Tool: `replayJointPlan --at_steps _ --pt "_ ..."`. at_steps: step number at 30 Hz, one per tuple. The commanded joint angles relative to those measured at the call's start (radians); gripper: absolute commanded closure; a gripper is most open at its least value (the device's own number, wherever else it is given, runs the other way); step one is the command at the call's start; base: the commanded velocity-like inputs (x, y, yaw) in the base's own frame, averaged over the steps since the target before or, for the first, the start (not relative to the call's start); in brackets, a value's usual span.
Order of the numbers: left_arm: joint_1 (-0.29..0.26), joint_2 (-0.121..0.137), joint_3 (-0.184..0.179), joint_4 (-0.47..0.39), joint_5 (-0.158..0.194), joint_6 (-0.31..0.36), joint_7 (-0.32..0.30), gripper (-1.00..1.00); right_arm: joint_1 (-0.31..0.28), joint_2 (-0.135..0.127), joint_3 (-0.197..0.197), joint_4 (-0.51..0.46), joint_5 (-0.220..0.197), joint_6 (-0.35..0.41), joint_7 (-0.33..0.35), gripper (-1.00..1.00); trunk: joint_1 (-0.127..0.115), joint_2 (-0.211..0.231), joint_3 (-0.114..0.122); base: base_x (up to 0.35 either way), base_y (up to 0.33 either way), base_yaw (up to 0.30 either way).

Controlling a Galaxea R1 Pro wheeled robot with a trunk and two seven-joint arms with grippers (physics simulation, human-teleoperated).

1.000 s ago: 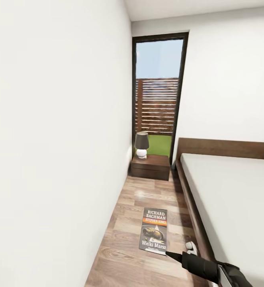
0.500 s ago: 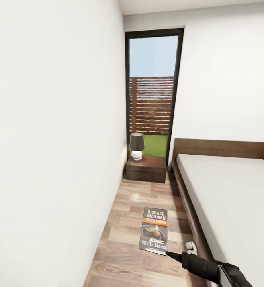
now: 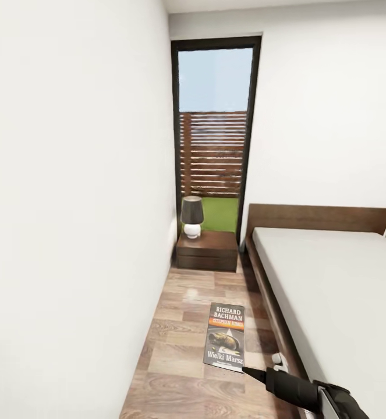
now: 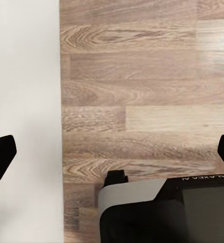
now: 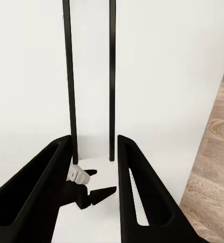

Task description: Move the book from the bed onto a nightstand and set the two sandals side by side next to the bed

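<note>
Wood-plank floor (image 3: 187, 349) runs down a narrow aisle between white wall (image 3: 70, 203) and the bed (image 3: 344, 291) in the head view; at the far end stands a dark nightstand (image 3: 208, 250) carrying a lamp (image 3: 192, 216), below a tall dark-framed window (image 3: 215, 128). The book (image 3: 226, 336) hangs upright over the aisle, cover facing the camera, pinched at its lower corner by the right gripper (image 3: 252, 372). Left wrist view: left gripper (image 4: 112, 152) fingers spread wide apart at the frame edges, nothing between them, over floor planks beside white wall. Right wrist view: right gripper fingers (image 5: 142, 202) closed on the book's thin edge, seen end-on against white wall.
</note>
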Motion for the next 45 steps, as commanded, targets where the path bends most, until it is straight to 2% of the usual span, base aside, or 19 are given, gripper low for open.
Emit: replayJointPlan --at_steps 1,17,45 --pt "0.0 0.0 -0.009 -0.002 0.01 0.005 0.006 -1.0 0.0 0.0 -0.001 0.0 -0.007 0.009 0.002 1.0 0.001 -0.001 0.0 0.35 0.0 -0.078" --pt "0.0 0.001 -0.009 -0.002 0.01 0.005 0.005 -1.0 0.0 0.0 -0.001 0.0 -0.007 0.009 0.001 1.0 0.001 -0.001 0.0 0.35 0.0 -0.162" --pt "0.0 0.001 -0.009 -0.002 0.01 0.006 0.003 -1.0 0.0 0.0 -0.001 0.0 -0.007 0.009 0.001 1.0 0.001 -0.001 0.0 0.35 0.0 -0.036"
